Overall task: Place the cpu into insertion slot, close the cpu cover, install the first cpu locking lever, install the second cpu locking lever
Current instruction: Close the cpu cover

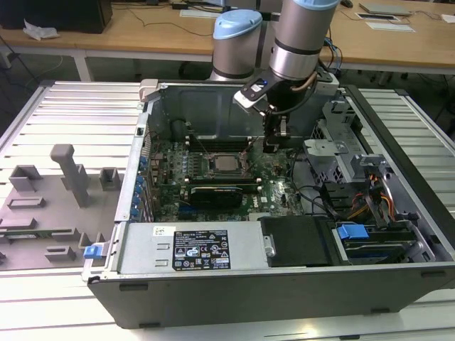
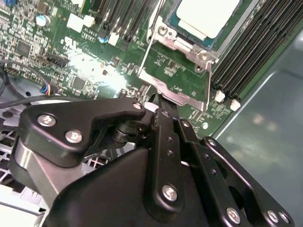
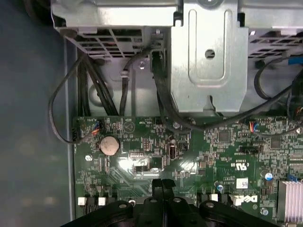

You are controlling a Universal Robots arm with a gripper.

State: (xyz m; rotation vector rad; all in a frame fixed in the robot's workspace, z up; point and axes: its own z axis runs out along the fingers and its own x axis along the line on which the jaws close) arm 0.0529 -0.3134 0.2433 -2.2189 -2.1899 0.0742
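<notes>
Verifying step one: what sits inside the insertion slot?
The cpu lies in the insertion slot, silver top exposed. The cpu cover is swung open, its far edge by the claw. The slot's contacts beneath the chip are covered.

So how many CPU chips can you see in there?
1: the cpu sits in the insertion slot on the motherboard, toward the exterior view's left of the pincer. Others could be hidden.
</notes>
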